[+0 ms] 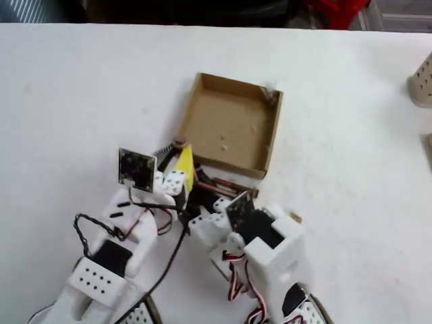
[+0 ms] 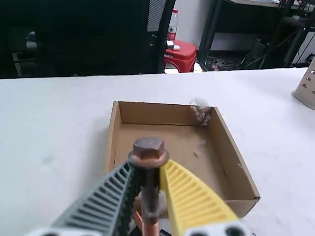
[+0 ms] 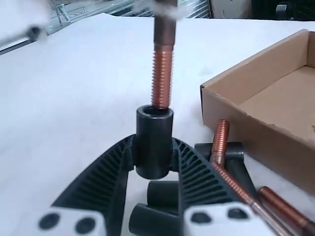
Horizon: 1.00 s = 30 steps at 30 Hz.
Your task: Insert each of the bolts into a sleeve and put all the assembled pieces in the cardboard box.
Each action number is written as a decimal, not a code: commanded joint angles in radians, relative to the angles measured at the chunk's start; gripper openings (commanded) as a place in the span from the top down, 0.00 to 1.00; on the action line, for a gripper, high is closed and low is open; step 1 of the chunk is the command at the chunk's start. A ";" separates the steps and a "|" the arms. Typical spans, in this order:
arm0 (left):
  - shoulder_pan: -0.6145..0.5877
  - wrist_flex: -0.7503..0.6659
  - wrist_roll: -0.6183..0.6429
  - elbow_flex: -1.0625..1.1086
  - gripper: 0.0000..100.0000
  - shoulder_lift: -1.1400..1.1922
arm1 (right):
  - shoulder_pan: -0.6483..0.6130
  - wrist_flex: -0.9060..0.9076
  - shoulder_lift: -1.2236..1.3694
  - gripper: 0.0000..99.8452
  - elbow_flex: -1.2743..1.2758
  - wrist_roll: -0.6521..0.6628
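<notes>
My left gripper (image 2: 147,173), with one grey and one yellow finger, is shut on a copper bolt (image 2: 149,150) held upright, head up. My right gripper (image 3: 153,164) has its black fingers shut on a black sleeve (image 3: 154,142), also upright. The bolt's threaded end (image 3: 162,73) hangs straight over the sleeve, its tip at the mouth. In the high view both grippers meet at the box's near left corner, the left gripper (image 1: 181,169) above the right gripper (image 1: 201,192). The cardboard box (image 1: 270,145) is open and holds small crumbs and a crumpled tuft at its far right corner.
Loose copper bolts (image 3: 220,142) (image 3: 285,211) and loose black sleeves (image 3: 162,194) (image 3: 238,150) lie on the table between my right gripper and the box wall (image 3: 256,128). A beige perforated object (image 1: 422,81) stands at the far right edge.
</notes>
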 commanded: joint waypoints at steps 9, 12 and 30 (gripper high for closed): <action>0.016 -0.005 0.002 0.032 0.98 -0.031 | 0.002 -0.019 -0.002 0.98 -0.006 0.005; 0.016 -0.003 0.002 0.017 0.98 -0.031 | 0.002 -0.019 -0.002 0.98 -0.006 0.005; 0.016 0.015 0.100 -0.009 0.98 -0.031 | 0.002 -0.019 -0.002 0.98 -0.006 0.005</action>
